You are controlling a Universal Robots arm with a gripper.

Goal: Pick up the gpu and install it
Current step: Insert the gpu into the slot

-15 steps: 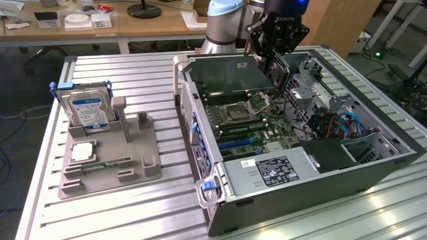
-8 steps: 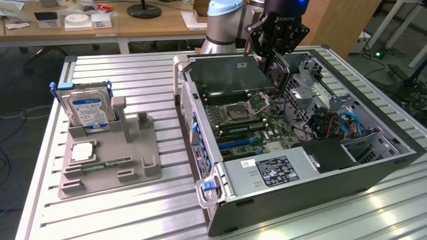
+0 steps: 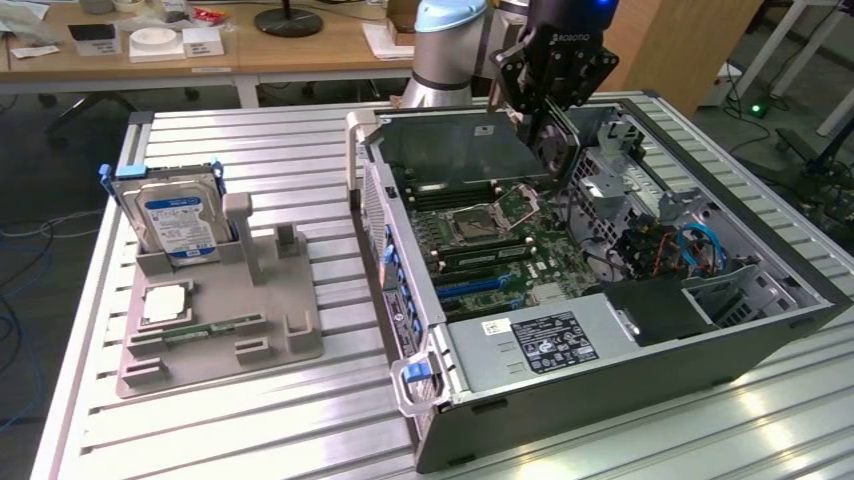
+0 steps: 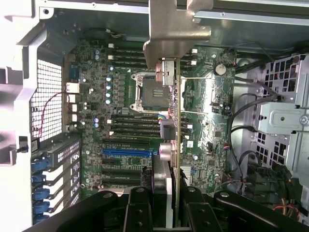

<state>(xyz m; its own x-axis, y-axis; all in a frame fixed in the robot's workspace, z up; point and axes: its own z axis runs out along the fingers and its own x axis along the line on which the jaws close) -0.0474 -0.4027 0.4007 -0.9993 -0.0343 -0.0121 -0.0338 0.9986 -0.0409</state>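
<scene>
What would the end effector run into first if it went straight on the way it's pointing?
The end effector, shut on the gpu, points down into the open computer case. Straight on, the gpu's leading edge would probably meet the motherboard first, near the CPU socket; depth is hard to judge.

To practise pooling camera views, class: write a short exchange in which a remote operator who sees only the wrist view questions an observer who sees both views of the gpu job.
Operator: The wrist view gives me the gpu edge-on in the claw. What does its side look like?
Observer: In the exterior view the gpu shows a broad dark face, upright over the open case.
Operator: What stands outside the case?
Observer: At the exterior view's left, a blue-labelled hard drive stands upright in a grey holder on the table.
</scene>
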